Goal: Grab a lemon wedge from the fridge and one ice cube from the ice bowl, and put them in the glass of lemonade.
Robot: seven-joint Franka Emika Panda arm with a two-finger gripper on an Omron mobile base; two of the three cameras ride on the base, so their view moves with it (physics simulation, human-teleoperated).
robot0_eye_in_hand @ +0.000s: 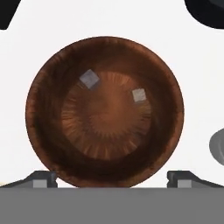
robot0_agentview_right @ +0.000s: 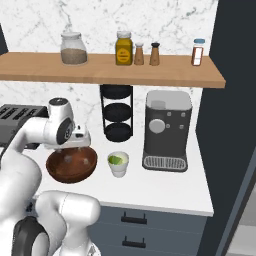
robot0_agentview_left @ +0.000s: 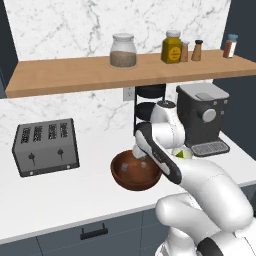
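The reddish-brown wooden ice bowl [robot0_eye_in_hand: 105,166] lies right under my gripper [robot0_eye_in_hand: 112,179], which is open, its fingertips [robot0_eye_in_hand: 43,179] spread narrower than the bowl. Two pale grey ice cubes rest inside, one [robot0_eye_in_hand: 89,78] toward the far left and the other [robot0_eye_in_hand: 138,95] near the middle right. From the right base view the hand [robot0_agentview_right: 74,146] hangs just above the bowl [robot0_agentview_right: 71,167]. Beside the bowl stands the cream glass of lemonade [robot0_agentview_right: 118,165], and a yellow-green lemon wedge [robot0_agentview_right: 116,160] shows in it. The arm partly hides the glass [robot0_agentview_left: 183,153] in the left base view.
A dark toaster [robot0_agentview_left: 46,146] sits to the left of the bowl. A black tiered stand [robot0_agentview_right: 117,114] and a coffee machine [robot0_agentview_right: 166,131] stand at the back right. A wooden shelf [robot0_agentview_left: 65,75] with jars runs overhead. A tall dark grey unit [robot0_agentview_right: 235,100] bounds the right side.
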